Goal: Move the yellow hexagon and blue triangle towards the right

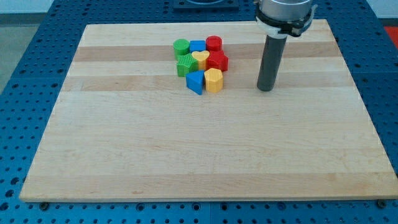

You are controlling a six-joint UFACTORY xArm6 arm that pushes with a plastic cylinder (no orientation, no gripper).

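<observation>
The yellow hexagon (pixel 214 79) sits at the lower right of a tight cluster of blocks near the board's top centre. The blue triangle (pixel 195 82) lies right beside it on its left, touching it. My tip (pixel 266 89) rests on the board to the right of the cluster, well apart from the yellow hexagon and about level with it.
The cluster also holds a green cylinder (pixel 181 46), a blue cube (pixel 198 46), a red cylinder (pixel 214 43), a green star-like block (pixel 186 65), a yellow heart (pixel 200 58) and a red star-like block (pixel 218 61). The wooden board (pixel 186 149) lies on a blue perforated table.
</observation>
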